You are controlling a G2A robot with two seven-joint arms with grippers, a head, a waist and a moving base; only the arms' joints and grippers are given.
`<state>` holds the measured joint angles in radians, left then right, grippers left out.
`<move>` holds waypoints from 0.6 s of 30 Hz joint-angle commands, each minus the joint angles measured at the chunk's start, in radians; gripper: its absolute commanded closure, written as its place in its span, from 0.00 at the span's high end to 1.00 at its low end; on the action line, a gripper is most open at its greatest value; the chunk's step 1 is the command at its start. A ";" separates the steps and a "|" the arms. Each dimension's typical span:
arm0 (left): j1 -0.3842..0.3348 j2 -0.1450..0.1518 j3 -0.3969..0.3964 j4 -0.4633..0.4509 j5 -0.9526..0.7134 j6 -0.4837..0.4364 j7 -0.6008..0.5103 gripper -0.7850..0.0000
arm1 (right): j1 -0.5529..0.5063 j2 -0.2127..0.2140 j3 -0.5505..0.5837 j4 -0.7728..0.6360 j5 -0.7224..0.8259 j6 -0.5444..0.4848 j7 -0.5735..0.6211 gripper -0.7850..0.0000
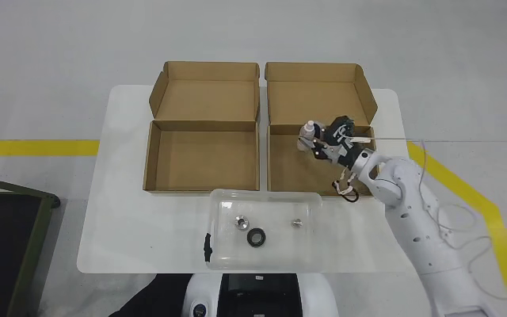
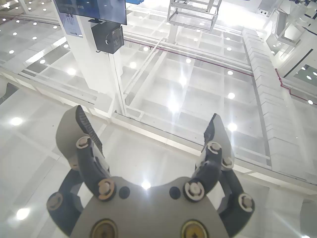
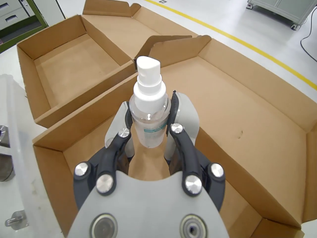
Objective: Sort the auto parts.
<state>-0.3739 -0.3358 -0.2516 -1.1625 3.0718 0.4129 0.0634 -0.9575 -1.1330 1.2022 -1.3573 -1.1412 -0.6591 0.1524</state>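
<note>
We see right gripper (image 3: 150, 107), jaws clamped on spray bottle (image 3: 148, 87), cap outward, over right-hand box (image 3: 247, 105); left gripper (image 2: 147, 115) jaws apart.

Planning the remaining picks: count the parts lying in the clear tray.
3: a silver round part, a black ring beside it, and a small silver piece farther right. More may be hidden.

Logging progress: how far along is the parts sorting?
Done: nothing visible; the left brown cardboard box and right brown cardboard box look empty. In hand: the right gripper clamps a clear white-capped spray bottle over it. Left: a silver metal bushing, black ring and small silver bolt in the clear plastic bin.
</note>
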 commanded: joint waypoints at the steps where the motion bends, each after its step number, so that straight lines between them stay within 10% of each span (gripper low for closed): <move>1: 0.000 0.000 0.000 0.000 0.000 0.000 0.000 1.00 | 0.024 -0.005 -0.021 0.039 -0.001 -0.003 -0.004 0.00; 17: 0.000 0.000 0.000 0.000 0.000 0.000 0.000 1.00 | -0.070 -0.004 -0.064 -0.087 -0.041 -0.025 -0.033 0.00; 18: 0.000 0.000 0.000 0.000 0.000 0.000 0.000 1.00 | -0.080 -0.004 -0.064 -0.102 -0.043 -0.020 -0.023 0.26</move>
<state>-0.3739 -0.3358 -0.2516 -1.1625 3.0718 0.4129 0.0634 -1.0286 -1.1373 1.1382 -1.4450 -1.1826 -0.6839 0.1204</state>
